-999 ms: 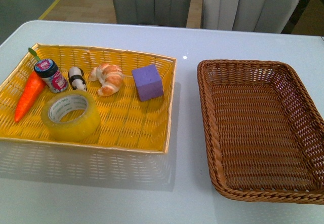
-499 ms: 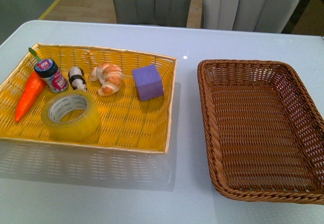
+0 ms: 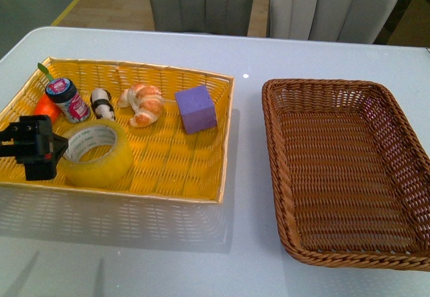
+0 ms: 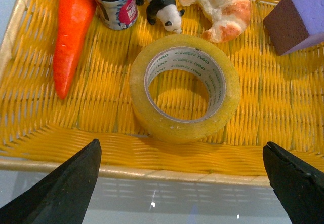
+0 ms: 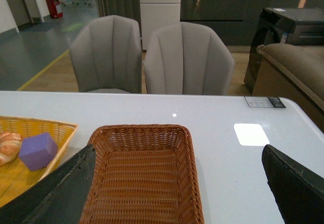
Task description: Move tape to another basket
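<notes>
At the far left, the left claw [image 3: 39,148] hangs spread wide over the yellow tray [image 3: 176,166], just beside the tape [image 3: 94,153], which lies flat in that tray near a carrot [image 4: 71,29]. Farther right, the brown basket [image 3: 322,82] sits on the tabletop [image 3: 248,243]. The right claw [image 5: 178,149] is also spread.

The white table [image 3: 247,230] bears 2 woven containers, apart: a yellow tray [image 3: 176,166] left, the brown basket [image 3: 342,176] right.

yellowish tape [image 3: 98,169], dark brown woven basket [image 3: 342,176]
</notes>
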